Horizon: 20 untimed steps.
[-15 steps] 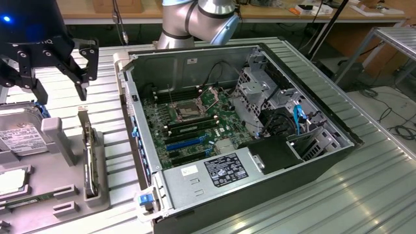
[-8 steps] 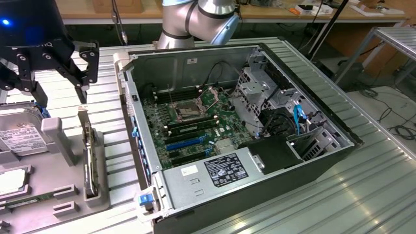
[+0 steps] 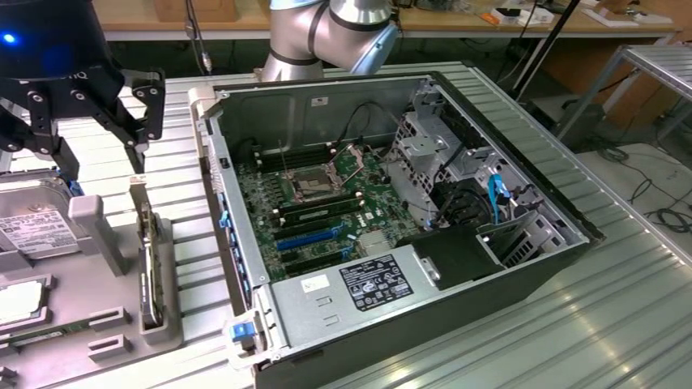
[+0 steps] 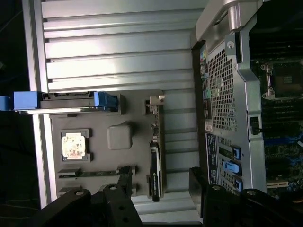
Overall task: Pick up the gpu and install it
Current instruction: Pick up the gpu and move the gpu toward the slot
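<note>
Ribbed table (image 3: 605, 324) carried 1 open case (image 3: 271, 105) and 1 grey tray (image 3: 108, 279). Gpu (image 3: 151, 259) stood on edge in a tray slot, evidently to present its upper edge. Gripper (image 3: 97, 142) hung released above the tray, empty.

Exterior view: lighting is bright, even and overhead, with no hard shadows. The ribbed metal table (image 3: 605, 324) carries soft glare streaks along its ridges toward the exterior view's right. The open computer case (image 3: 324, 105) is adequately lit on its floor, though the black shroud (image 3: 459, 255) reads as featureless dark. A blue lamp (image 3: 9, 38) glows and blooms slightly. Wrist view: noticeably dimmer, with a cool bluish cast. One table rib (image 4: 118, 64) shows a bright glare band. The square chip (image 4: 73, 144) on the gray tray (image 4: 142, 118) is washed out. The motherboard (image 4: 284, 94) sits in deep shadow, and the area beyond the table's edge (image 4: 14, 165) falls near black.
</note>
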Tool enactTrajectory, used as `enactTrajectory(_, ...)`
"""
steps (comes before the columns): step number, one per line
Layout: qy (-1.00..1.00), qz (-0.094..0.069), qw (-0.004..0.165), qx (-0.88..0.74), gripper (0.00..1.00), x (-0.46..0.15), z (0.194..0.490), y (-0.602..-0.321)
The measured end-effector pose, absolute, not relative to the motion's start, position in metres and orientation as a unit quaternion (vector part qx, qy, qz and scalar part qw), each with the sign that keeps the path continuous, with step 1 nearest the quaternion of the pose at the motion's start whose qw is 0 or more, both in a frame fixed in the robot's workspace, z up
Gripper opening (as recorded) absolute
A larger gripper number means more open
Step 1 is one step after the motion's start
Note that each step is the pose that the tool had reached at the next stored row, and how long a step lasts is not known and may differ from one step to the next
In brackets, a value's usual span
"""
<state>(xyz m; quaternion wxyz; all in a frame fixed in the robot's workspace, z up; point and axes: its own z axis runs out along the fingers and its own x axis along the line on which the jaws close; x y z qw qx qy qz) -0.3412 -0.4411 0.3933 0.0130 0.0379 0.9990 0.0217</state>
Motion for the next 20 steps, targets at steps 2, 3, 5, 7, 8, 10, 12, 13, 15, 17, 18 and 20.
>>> enactTrajectory(2, 0.999, 0.022, 0.013, 0.038, 0.60, -0.3412, 0.3933, -0.4411)
enactTrajectory(3, 0.999, 0.022, 0.013, 0.038, 0.60, -0.3412, 0.3933, -0.4411)
enactTrajectory(5, 0.999, 0.022, 0.013, 0.038, 0.60, -0.3412, 0.3930, -0.4411)
enactTrajectory(7, 0.999, 0.022, 0.013, 0.038, 0.60, -0.3412, 0.3926, -0.4411)
enactTrajectory(8, 0.999, 0.022, 0.013, 0.038, 0.60, -0.3412, 0.3925, -0.4411)
enactTrajectory(10, 0.999, 0.022, 0.013, 0.038, 0.60, -0.3412, 0.3921, -0.4411)
enactTrajectory(12, 0.999, 0.022, 0.013, 0.038, 0.60, -0.3412, 0.3914, -0.4411)
enactTrajectory(13, 0.999, 0.022, 0.013, 0.038, 0.60, -0.3412, 0.3909, -0.4411)
enactTrajectory(15, 0.999, 0.022, 0.013, 0.038, 0.60, -0.3412, 0.3903, -0.4411)
enactTrajectory(17, 0.999, 0.022, 0.013, 0.038, 0.60, -0.3412, 0.3898, -0.4411)
enactTrajectory(18, 0.999, 0.022, 0.013, 0.038, 0.60, -0.3412, 0.3895, -0.4411)
enactTrajectory(20, 0.999, 0.022, 0.013, 0.038, 0.60, -0.3412, 0.3887, -0.4411)
